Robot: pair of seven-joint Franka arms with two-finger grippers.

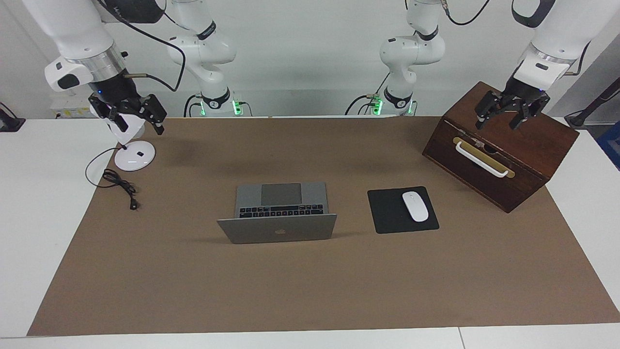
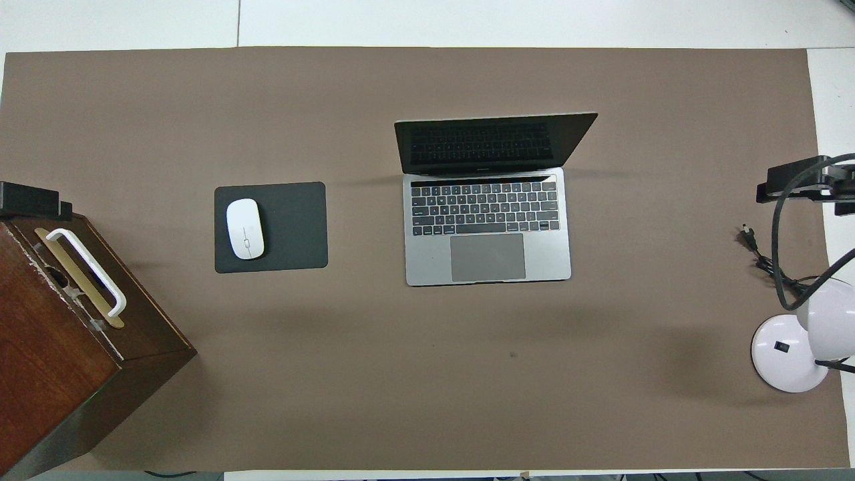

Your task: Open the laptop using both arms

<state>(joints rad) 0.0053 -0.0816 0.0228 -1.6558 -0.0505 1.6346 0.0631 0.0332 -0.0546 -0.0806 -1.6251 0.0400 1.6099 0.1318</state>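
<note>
Laptop (image 1: 277, 213) sits mid-desk, lid already raised, hinge line running toward either arm's end, trackpad edge toward the robots. Left gripper (image 1: 501, 118) hangs over the wooden box (image 1: 503, 160), fingers spread wide and empty; right gripper (image 1: 138, 116) hangs over the lamp base (image 1: 134, 156), fingers apart, empty. Both are well apart from it, the right perhaps slightly nearer.

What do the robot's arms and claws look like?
Both arms are white and rounded, with black bands at the joints, silver wrist rings and black cables. The right gripper and left gripper are black metal claws. Green lights glow at the bases.
</note>
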